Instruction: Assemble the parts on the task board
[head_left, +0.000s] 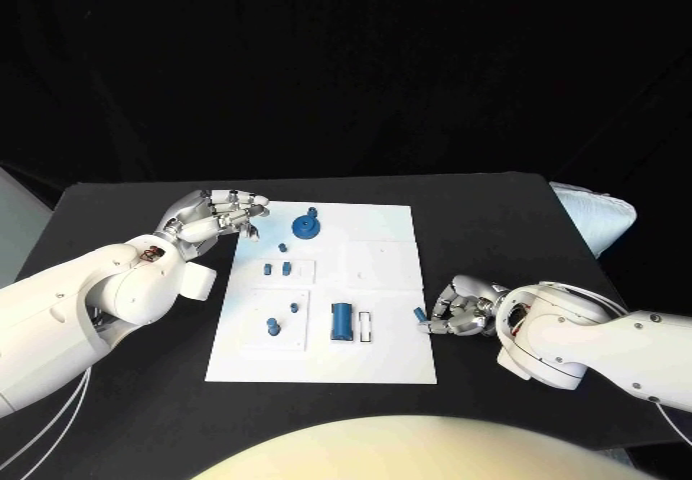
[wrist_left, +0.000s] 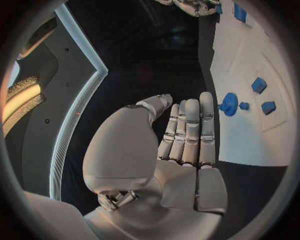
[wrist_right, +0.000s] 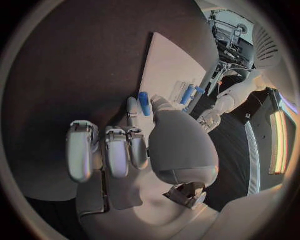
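Fingers of my right hand (head_left: 459, 310) curl inward just off the right edge of the task board (head_left: 378, 370), and between thumb and a fingertip I pinch a small blue peg (head_left: 420, 315). From the right wrist view the same blue peg (wrist_right: 144, 103) stands up past my fingertips (wrist_right: 132, 107), its far end reaching toward the edge of the white board (wrist_right: 167, 60), while my other fingers are folded low over the black table (head_left: 130, 420). The peg sits right at the board's edge, beside the slot where a larger blue cylinder (head_left: 342, 320) lies next to a pale white bar (head_left: 366, 326).

My left hand (head_left: 216, 217) hovers above the board's far left corner, holding nothing. In the left wrist view its fingers (wrist_left: 190, 131) lie straight and pressed side by side, the thumb (wrist_left: 156, 103) bent across near them. Just beyond those fingertips, on the board, stands the blue disc-shaped part (wrist_left: 229, 104), close but not touched; the head view shows that disc part (head_left: 306, 225) just to the right of my left hand.

Farther in on the board lie two short blue pieces (head_left: 277, 268) side by side, and nearer me two small blue pegs (head_left: 278, 318) stand in a square recess, well apart from both hands.
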